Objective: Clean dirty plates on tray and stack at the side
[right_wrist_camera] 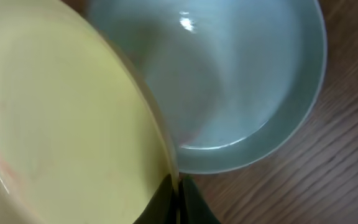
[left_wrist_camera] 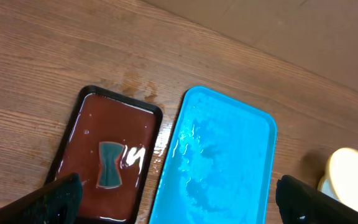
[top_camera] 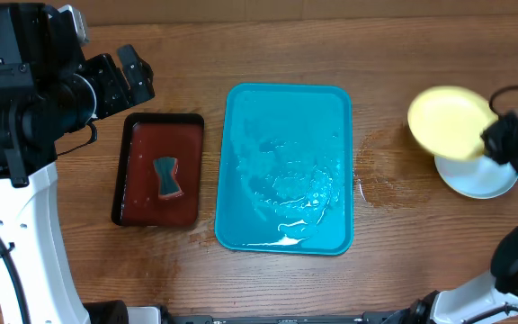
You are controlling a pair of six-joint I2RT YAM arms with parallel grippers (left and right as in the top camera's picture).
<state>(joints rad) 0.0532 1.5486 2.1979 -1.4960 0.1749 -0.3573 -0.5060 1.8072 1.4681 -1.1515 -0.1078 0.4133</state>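
The turquoise tray [top_camera: 286,171] lies wet in the middle of the table with no plate on it; it also shows in the left wrist view [left_wrist_camera: 229,162]. My right gripper [top_camera: 495,137] is shut on the rim of a yellow-green plate [top_camera: 448,120], held tilted over a light-blue plate [top_camera: 479,177] that rests on the table at the right. In the right wrist view the fingers [right_wrist_camera: 178,196] pinch the yellow plate [right_wrist_camera: 61,118] above the blue plate [right_wrist_camera: 229,81]. My left gripper [left_wrist_camera: 176,199] is open and empty, high above the two trays. A third plate is not visible.
A smaller black-rimmed red-brown tray [top_camera: 158,168] holds reddish water and a teal sponge [top_camera: 168,177], left of the turquoise tray. Wet patches mark the wood between the turquoise tray and the plates.
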